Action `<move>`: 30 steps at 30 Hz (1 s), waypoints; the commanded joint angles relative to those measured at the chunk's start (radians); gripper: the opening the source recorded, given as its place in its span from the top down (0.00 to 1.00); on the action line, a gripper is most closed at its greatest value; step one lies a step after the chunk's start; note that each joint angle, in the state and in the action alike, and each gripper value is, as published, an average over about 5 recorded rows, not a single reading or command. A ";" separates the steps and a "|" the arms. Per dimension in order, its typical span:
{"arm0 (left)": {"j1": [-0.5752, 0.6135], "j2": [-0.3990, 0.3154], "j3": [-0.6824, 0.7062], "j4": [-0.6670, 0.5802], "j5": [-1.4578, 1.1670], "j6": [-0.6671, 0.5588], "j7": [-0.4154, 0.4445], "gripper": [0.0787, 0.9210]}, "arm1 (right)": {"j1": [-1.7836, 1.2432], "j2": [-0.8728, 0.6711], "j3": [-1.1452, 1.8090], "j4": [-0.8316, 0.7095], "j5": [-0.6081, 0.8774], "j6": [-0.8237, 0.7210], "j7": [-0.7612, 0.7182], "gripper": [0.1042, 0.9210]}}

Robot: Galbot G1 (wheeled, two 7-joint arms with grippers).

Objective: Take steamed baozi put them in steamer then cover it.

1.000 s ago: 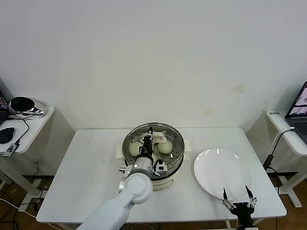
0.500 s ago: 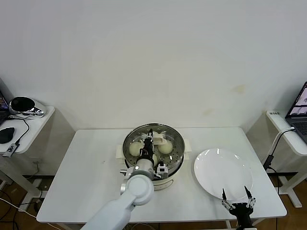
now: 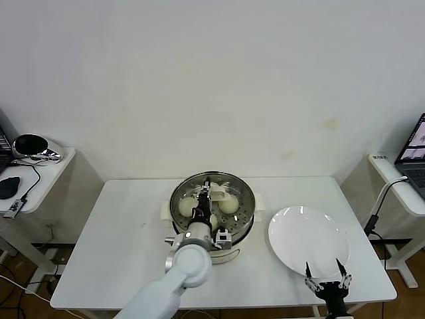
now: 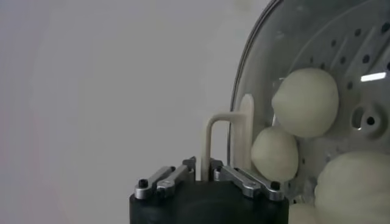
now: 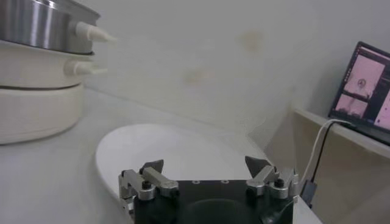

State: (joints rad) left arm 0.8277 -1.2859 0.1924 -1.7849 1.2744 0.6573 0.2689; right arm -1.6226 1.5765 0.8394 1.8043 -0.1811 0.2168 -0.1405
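Observation:
The steamer (image 3: 242, 222) stands mid-table, a steel pot on a white base. Several cream-white baozi lie on its perforated tray; two show in the head view (image 3: 187, 207) (image 3: 229, 205), and more in the left wrist view (image 4: 304, 101) (image 4: 274, 152) (image 4: 353, 182). My left gripper (image 3: 202, 205) is over the pot, opening around a cream loop handle (image 4: 226, 137) of what looks like a clear lid with a steel rim (image 4: 244, 79). That handle also shows in the head view (image 3: 216, 194). My right gripper (image 3: 325, 284) is open and empty at the table's front edge.
A flat white plate (image 3: 309, 239) lies right of the steamer, just ahead of my right gripper (image 5: 207, 165), and shows in the right wrist view (image 5: 177, 149). Side tables stand at both sides, with a laptop (image 3: 417, 149) on the right one.
My left arm has shifted slightly over the steamer, its gripper now opening around the handle. My right gripper has shifted a little to the left.

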 commanded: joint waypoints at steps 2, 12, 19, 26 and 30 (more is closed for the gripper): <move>0.114 0.052 -0.019 -0.184 -0.065 -0.004 -0.027 0.56 | 0.001 0.000 -0.003 0.000 0.000 0.001 0.001 0.12; 0.426 0.197 -0.240 -0.511 -0.446 -0.128 -0.256 0.22 | -0.004 0.000 -0.006 0.000 0.000 0.008 0.003 0.12; 0.810 0.136 -0.666 -0.466 -1.080 -0.634 -0.502 0.12 | -0.032 -0.013 -0.039 0.021 0.030 0.043 0.008 0.12; 1.035 0.117 -0.739 -0.362 -1.540 -0.697 -0.548 0.12 | -0.104 -0.094 -0.102 0.060 0.137 0.047 0.002 0.12; 1.050 0.091 -0.723 -0.316 -1.606 -0.705 -0.547 0.12 | -0.132 -0.124 -0.125 0.065 0.169 0.033 -0.017 0.12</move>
State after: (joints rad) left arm 1.5587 -1.1635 -0.3305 -2.1602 0.2830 0.1971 -0.1435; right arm -1.6859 1.5281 0.7735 1.8441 -0.1099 0.2503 -0.1379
